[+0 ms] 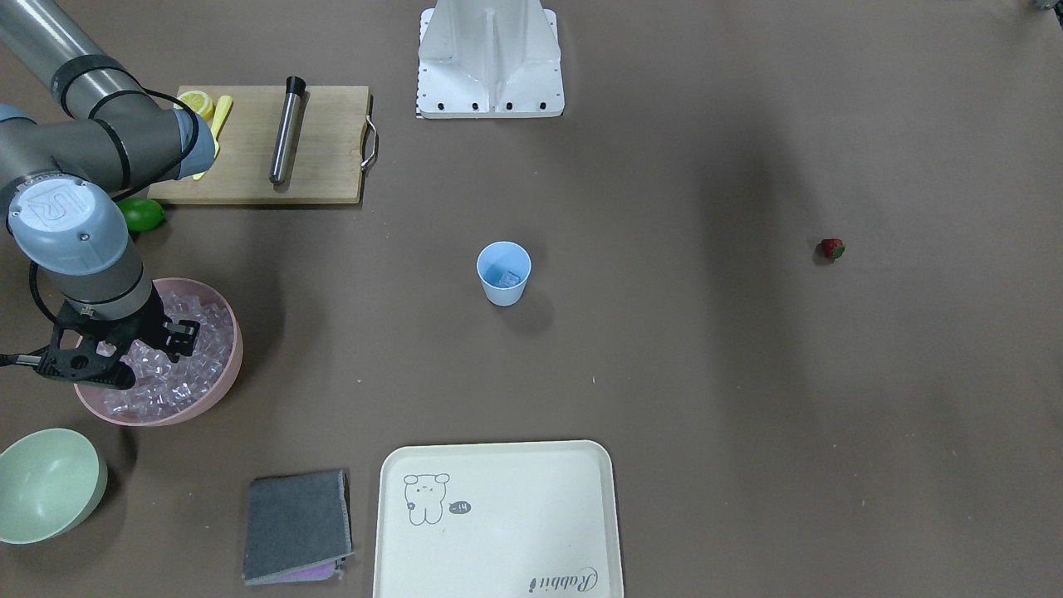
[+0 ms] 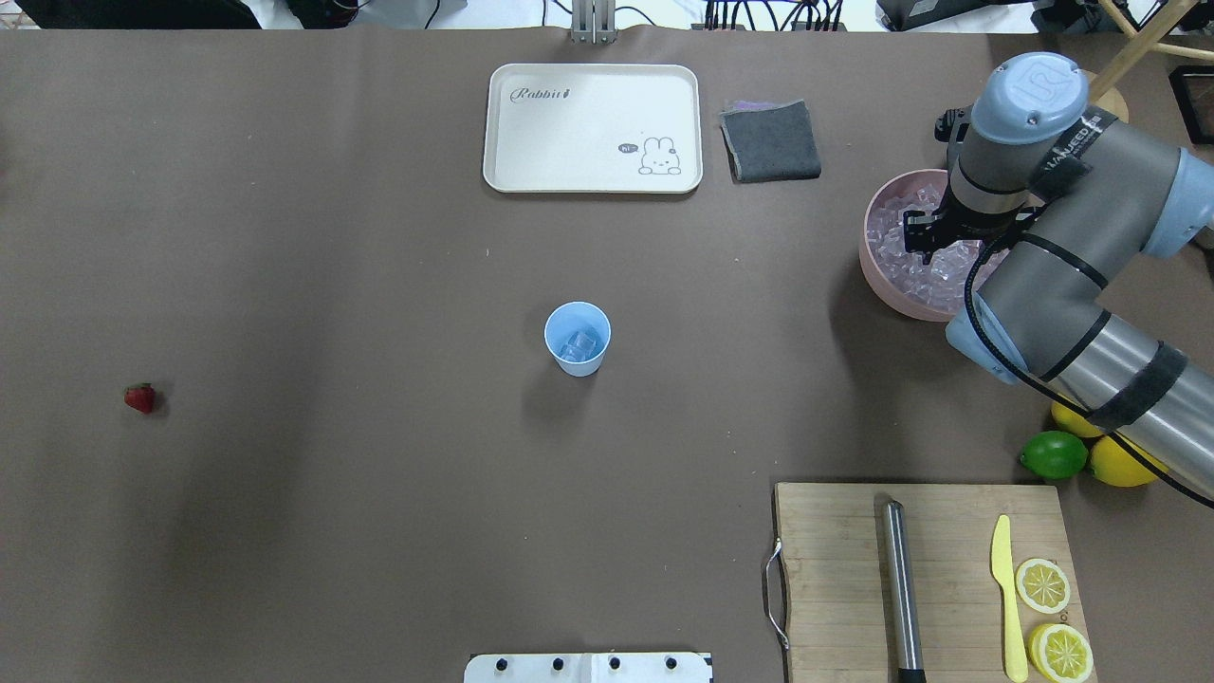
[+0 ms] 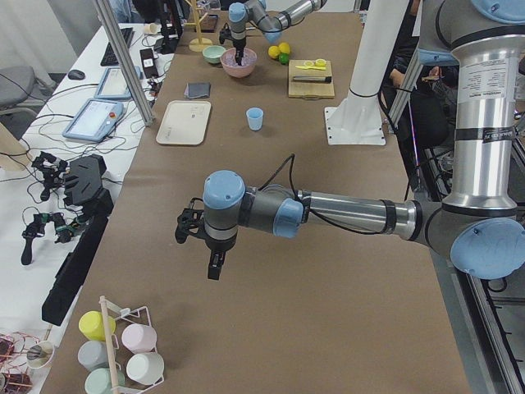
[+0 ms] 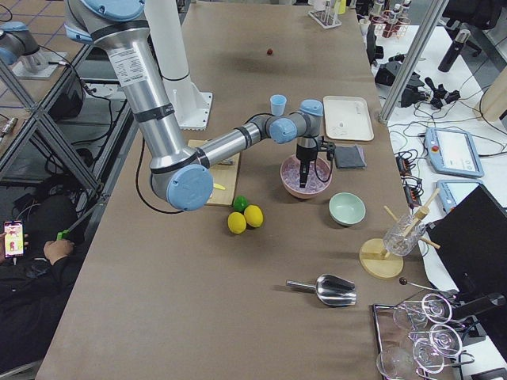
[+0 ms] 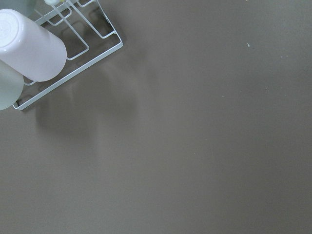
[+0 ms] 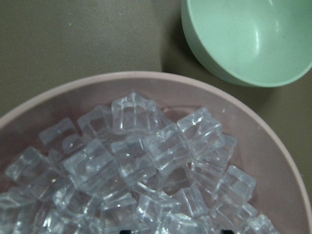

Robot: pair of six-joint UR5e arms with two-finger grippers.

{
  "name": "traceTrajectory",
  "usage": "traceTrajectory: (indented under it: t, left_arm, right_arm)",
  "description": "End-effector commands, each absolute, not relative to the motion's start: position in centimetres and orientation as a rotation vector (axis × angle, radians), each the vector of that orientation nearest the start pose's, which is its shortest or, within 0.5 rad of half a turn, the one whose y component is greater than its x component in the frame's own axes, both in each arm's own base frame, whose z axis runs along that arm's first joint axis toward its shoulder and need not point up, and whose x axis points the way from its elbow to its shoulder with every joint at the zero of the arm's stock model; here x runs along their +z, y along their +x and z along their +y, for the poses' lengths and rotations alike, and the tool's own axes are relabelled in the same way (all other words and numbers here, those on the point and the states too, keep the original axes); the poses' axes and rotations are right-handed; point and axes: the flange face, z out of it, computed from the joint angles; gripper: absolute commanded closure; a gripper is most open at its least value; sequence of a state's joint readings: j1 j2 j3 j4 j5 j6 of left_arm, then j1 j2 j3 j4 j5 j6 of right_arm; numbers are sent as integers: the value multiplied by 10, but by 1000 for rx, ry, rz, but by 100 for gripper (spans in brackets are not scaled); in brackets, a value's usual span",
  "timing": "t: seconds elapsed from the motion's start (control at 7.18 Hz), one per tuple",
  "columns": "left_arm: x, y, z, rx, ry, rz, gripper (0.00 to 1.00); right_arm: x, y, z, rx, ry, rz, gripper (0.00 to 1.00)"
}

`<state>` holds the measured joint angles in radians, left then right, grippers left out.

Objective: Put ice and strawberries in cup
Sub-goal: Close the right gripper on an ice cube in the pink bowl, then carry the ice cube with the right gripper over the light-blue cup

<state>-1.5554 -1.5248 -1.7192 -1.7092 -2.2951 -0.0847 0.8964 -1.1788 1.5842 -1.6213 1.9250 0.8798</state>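
Observation:
The light blue cup (image 1: 503,282) (image 2: 577,339) stands upright mid-table with a few ice cubes (image 2: 579,343) inside. More ice (image 6: 146,156) fills the pink bowl (image 1: 224,390) (image 2: 877,275). My right gripper (image 2: 928,249) points straight down just over that ice, open; only its two tips show, wide apart at the bottom edge of the right wrist view. The strawberry (image 1: 832,247) (image 2: 139,397) lies alone on the far side of the table from the bowl. My left gripper (image 3: 215,269) hangs above bare table near a cup rack; I cannot tell whether it is open or shut.
A pale green bowl (image 1: 46,486) (image 6: 243,39) sits beside the pink bowl. The cutting board (image 1: 249,149) carries a steel rod, a yellow knife and lemon slices; a lime (image 1: 141,214) lies by it. Tray (image 1: 498,515), grey cloth (image 1: 297,523), cup rack (image 5: 73,44).

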Motion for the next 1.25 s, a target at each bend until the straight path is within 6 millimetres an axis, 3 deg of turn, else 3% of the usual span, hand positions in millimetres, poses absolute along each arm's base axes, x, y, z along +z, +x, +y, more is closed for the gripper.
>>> traceTrajectory:
  t: [0.0,0.28,0.56,0.7,0.84,1.11]
  left_arm:
    - [594,-60,-486,21,196,733,2]
    - [595,-59,-486,24,195,733,2]
    - [596,-59,-486,24,194,731,2]
    - [597,-60,-486,23,193,732,2]
    - [597,-59,-486,24,192,732,2]
    - [598,-59,-486,23,190,731,2]
  right_arm:
    - [449,-329,-569,128,9,-503,100]
    - [441,-328,-567,116,23,-513,100]
    - [415,-309,-563,94,15,-507,100]
    - [394,-290,-557,60,17,-490,100]
    - [376,-285,-554,46,39,-508,100]
    - [307,-295,-550,64,48,-677,100]
